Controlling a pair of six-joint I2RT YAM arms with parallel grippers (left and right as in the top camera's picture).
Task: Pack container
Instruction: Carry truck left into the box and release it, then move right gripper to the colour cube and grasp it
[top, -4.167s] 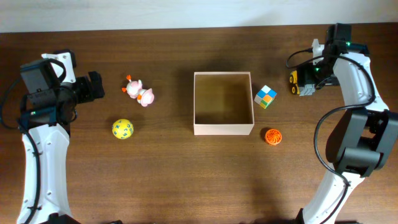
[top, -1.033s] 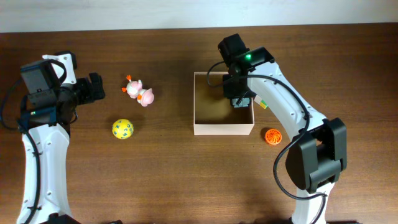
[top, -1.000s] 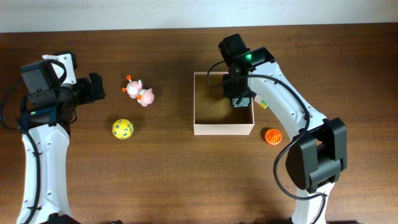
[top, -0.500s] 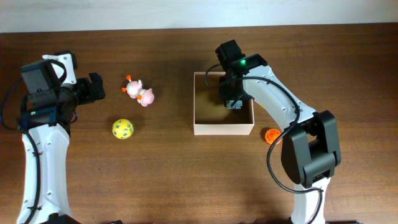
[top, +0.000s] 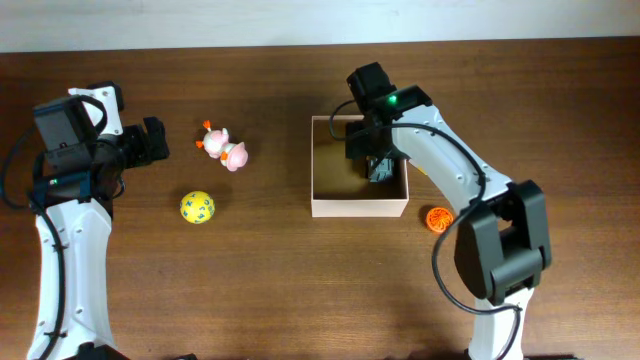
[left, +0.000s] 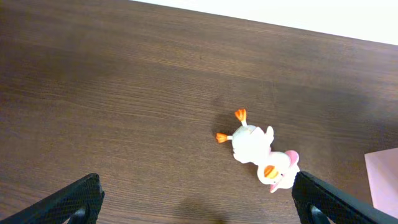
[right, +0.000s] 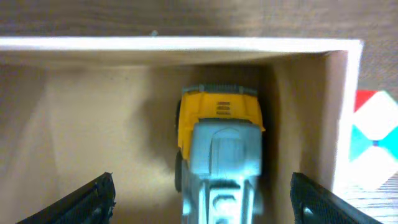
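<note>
The container (top: 360, 208) is a shallow square box with white walls and a tan inside, at the table's middle. A yellow and grey toy truck (top: 381, 168) lies inside it by the right wall, and also shows in the right wrist view (right: 221, 149). My right gripper (top: 370, 150) hovers over the truck inside the container (right: 186, 45). Its fingers (right: 202, 202) are spread wide on either side of the truck and do not touch it. My left gripper (top: 150, 142) is open and empty at the far left (left: 199, 205).
A pink and white duck toy (top: 225, 148) lies left of the container, ahead of the left fingers (left: 258, 149). A yellow ball (top: 197, 207) lies below it. An orange ball (top: 437, 219) sits right of the container. A coloured cube (right: 373, 146) sits just outside the right wall.
My right arm carried the truck from the table's far right into the container. In the last half second it shifted only slightly. The left arm has not moved.
</note>
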